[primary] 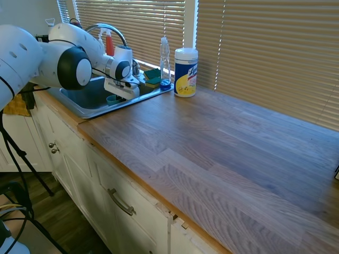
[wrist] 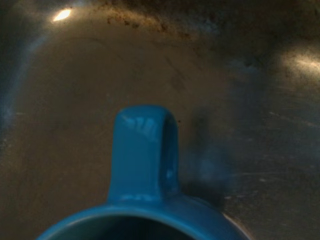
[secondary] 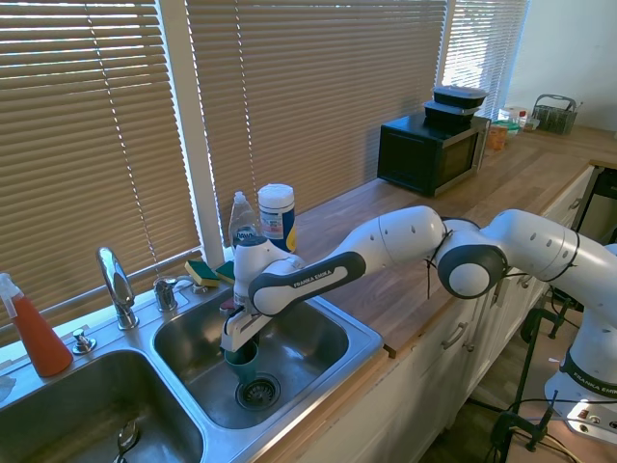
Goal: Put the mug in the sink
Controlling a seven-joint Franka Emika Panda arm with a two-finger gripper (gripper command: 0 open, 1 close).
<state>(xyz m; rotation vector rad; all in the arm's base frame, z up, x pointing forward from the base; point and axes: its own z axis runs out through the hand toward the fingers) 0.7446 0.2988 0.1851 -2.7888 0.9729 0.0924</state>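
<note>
I have the white arm [secondary: 405,241] stretched out long and low, its upper links running nearly level before the forearm dips downward at the far end. The wrist [secondary: 253,262] is bent so the hand points almost straight down. The gripper [secondary: 239,353] sits at the bottom of that reach, fingers aimed downward and closed on the rim of the mug [secondary: 242,365], which hangs upright beneath them. From the opposite side I see the same bend, with the gripper [primary: 113,97] tucked low under the wrist.
</note>
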